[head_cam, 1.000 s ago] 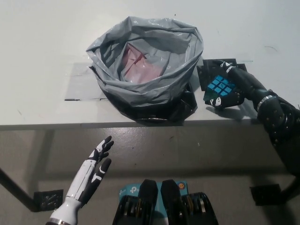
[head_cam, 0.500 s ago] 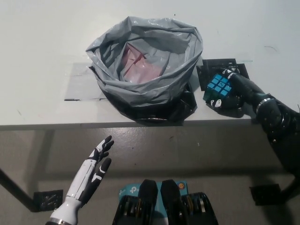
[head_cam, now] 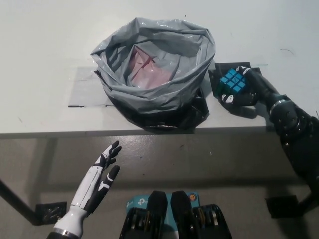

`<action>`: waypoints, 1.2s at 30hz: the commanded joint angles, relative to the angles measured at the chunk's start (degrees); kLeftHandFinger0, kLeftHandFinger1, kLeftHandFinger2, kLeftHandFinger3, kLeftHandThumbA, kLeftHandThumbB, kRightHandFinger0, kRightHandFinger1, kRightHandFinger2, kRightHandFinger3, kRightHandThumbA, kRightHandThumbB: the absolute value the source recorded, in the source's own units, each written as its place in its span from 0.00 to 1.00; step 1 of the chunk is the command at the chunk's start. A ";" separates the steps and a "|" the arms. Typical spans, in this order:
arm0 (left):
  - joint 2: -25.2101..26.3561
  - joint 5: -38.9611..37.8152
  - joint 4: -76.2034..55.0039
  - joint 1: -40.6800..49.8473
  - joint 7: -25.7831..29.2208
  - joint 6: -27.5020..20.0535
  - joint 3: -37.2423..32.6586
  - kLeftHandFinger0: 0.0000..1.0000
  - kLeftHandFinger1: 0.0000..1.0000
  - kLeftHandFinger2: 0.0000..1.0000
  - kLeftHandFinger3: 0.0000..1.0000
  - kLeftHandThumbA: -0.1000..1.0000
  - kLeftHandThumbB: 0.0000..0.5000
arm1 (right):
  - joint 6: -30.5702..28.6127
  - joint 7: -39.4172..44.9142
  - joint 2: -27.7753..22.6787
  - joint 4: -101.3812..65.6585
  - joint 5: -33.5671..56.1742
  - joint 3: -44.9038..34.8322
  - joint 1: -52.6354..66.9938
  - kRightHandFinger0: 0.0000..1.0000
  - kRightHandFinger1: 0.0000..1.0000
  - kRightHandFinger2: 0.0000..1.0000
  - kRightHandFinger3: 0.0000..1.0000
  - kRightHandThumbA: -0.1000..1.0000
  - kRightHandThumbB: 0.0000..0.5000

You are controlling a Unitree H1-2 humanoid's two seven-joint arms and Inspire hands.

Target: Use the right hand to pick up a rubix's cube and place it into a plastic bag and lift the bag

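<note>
A grey plastic bag (head_cam: 154, 69) stands open on the white table (head_cam: 45, 50), with something pink showing inside. Just right of the bag, my black right hand (head_cam: 249, 92) is shut on a Rubik's cube (head_cam: 234, 83) whose blue face points up. The cube is held slightly above the table's right part, beside the bag's rim. My white left hand (head_cam: 97, 181) rests open at the lower left, below the table's front edge.
A black square mat (head_cam: 219, 77) lies on the table under the cube. Grey tape patches (head_cam: 84, 89) lie left of the bag. The table's front edge (head_cam: 75, 133) runs across the middle of the picture.
My right hand has come down a little and closed on the cube beside the bag. The left hand has barely moved.
</note>
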 commanded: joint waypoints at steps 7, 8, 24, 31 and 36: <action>0.84 -0.88 -1.10 -1.36 -0.55 -0.99 0.33 1.00 1.00 1.00 1.00 0.99 0.33 | -4.42 -8.04 2.45 2.58 4.36 -6.15 -1.89 0.33 0.71 0.90 0.77 0.12 0.52; 0.83 -0.93 -1.14 -1.35 -0.58 -0.93 0.32 1.00 1.00 1.00 1.00 0.99 0.33 | -4.75 -8.34 2.55 2.81 4.60 -6.50 -1.94 0.33 0.71 0.90 0.77 0.12 0.52; 0.77 -1.06 -1.10 -1.07 -0.62 -0.98 0.21 1.00 1.00 1.00 1.00 0.99 0.29 | -1.45 -16.11 5.23 -30.08 6.40 -18.01 -3.31 0.21 0.64 0.97 0.94 0.00 0.37; 0.76 -0.80 -1.25 -0.77 -0.59 -0.53 0.14 1.00 1.00 1.00 1.00 0.99 0.29 | 3.03 -12.91 6.91 -42.75 4.10 -15.31 -6.85 0.13 0.53 0.88 0.90 0.00 0.37; 0.64 -1.15 -1.43 -0.26 -0.86 -0.35 -0.03 1.00 1.00 1.00 1.00 0.99 0.28 | 0.65 -8.72 8.32 -39.21 4.14 -10.67 -8.85 0.12 0.54 0.88 0.91 0.00 0.34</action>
